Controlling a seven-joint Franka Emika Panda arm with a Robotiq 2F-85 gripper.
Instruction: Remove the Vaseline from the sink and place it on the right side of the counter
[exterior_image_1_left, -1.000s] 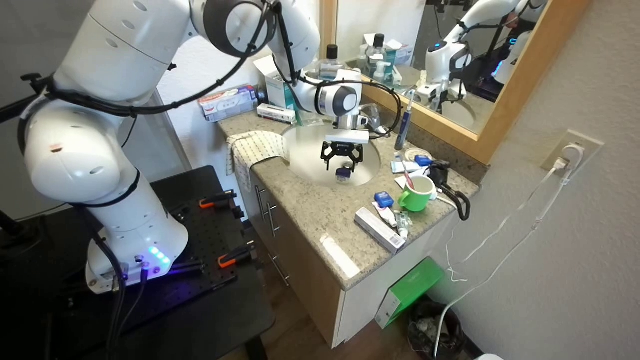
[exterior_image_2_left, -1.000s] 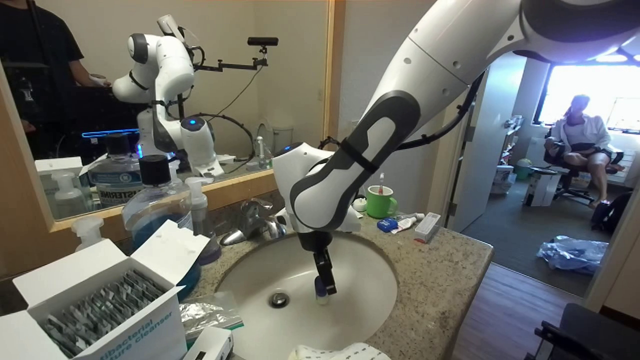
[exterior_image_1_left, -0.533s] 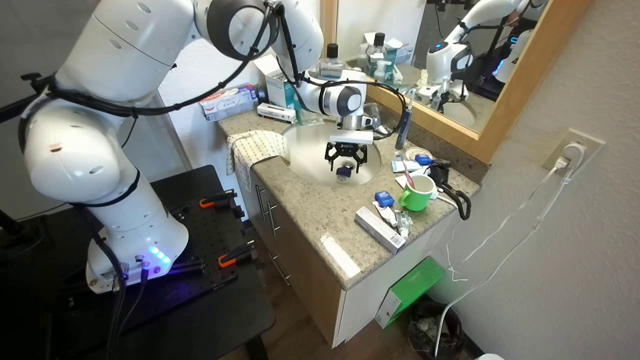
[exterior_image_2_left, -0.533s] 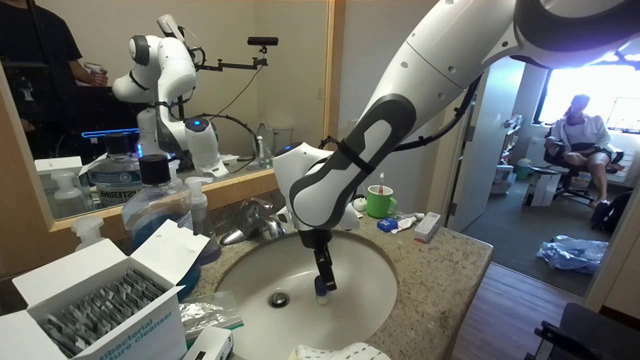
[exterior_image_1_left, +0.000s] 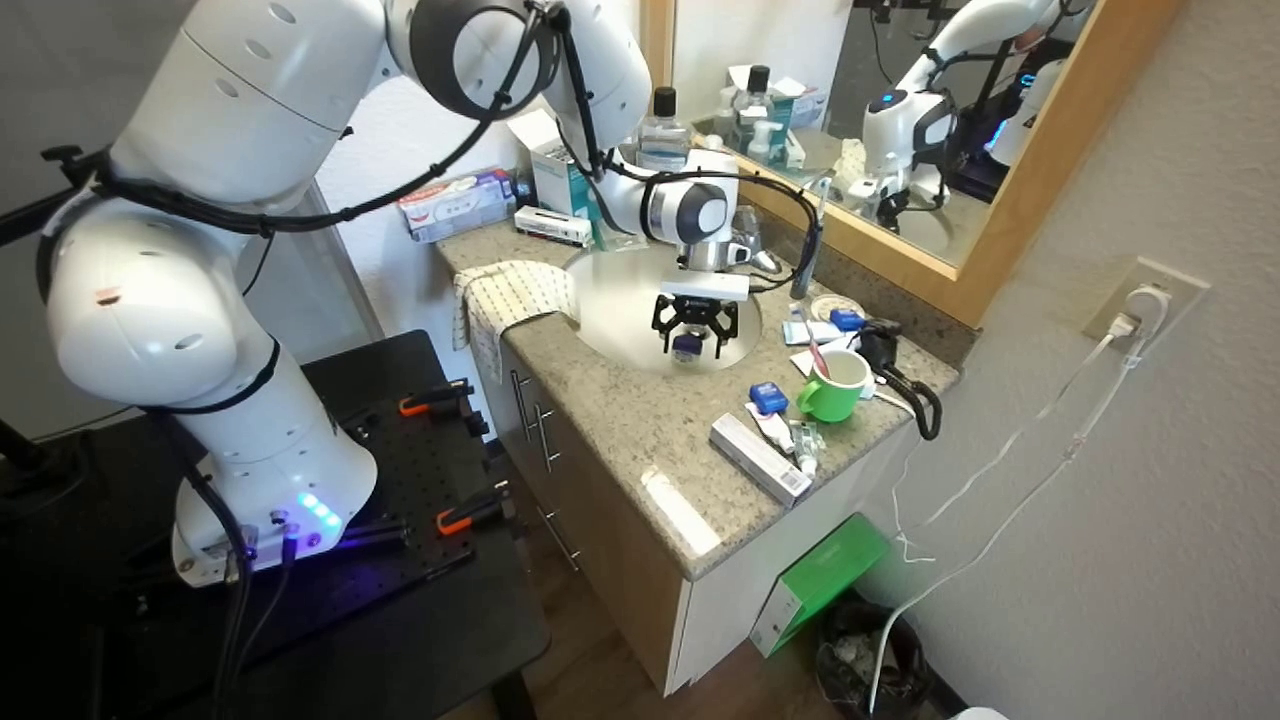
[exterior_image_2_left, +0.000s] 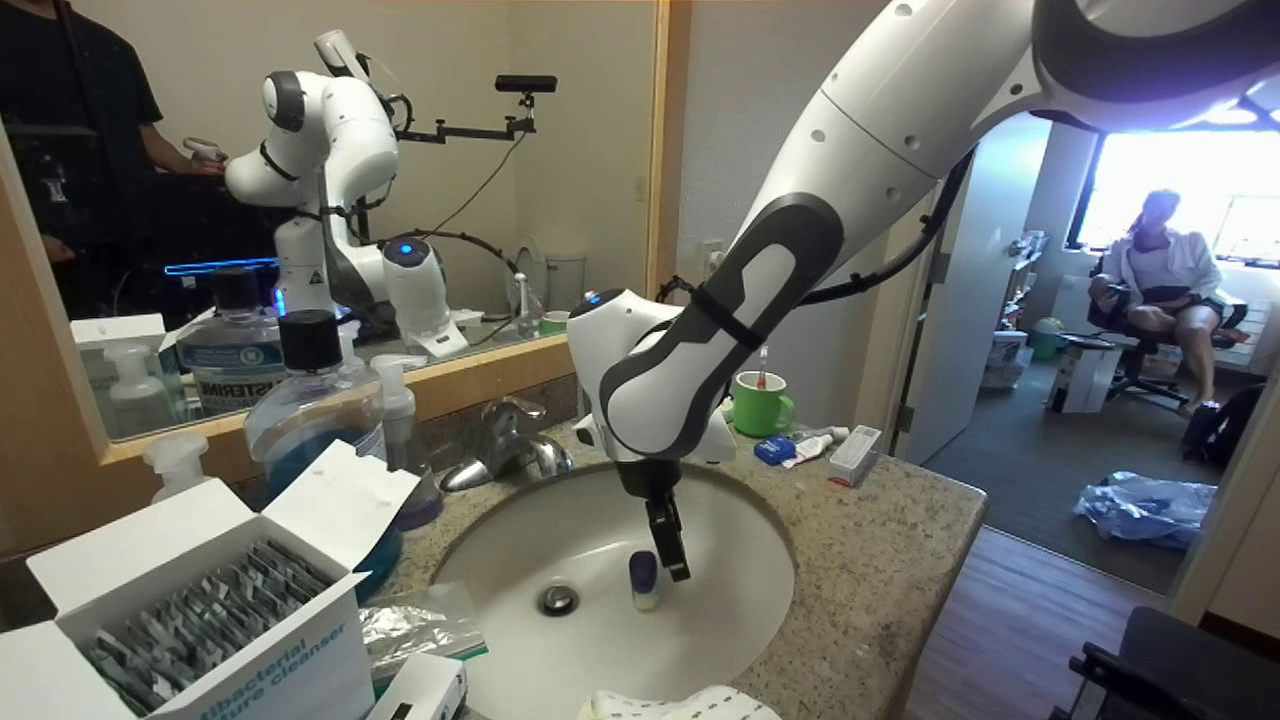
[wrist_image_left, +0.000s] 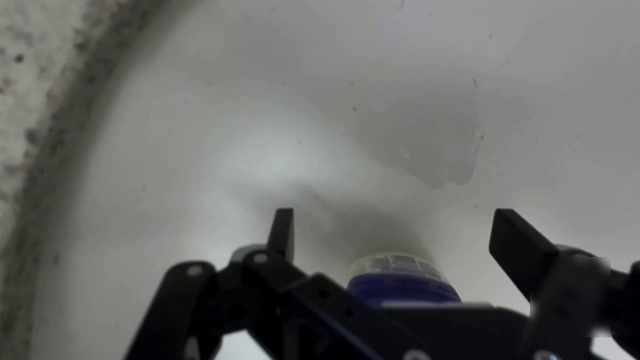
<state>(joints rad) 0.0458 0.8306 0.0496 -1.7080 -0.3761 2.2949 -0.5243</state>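
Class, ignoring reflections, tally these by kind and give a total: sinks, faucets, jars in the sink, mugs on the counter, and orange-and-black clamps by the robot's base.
Sink: 1
Faucet: 1
Jar: 1
Mug: 1
Orange-and-black clamps: 2
Total: 6

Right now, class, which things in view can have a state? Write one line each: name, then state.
Gripper: open
Vaseline: in the sink, lid on
Faucet: no water seen running
Drain: open or stopped, cannot tell
Carton: open, packets inside
Mouthwash bottle: upright, capped
Green mug: upright, toothbrush inside
Cloth: draped over the counter edge
Room door: open
Cabinet front: shut
Base lights: lit
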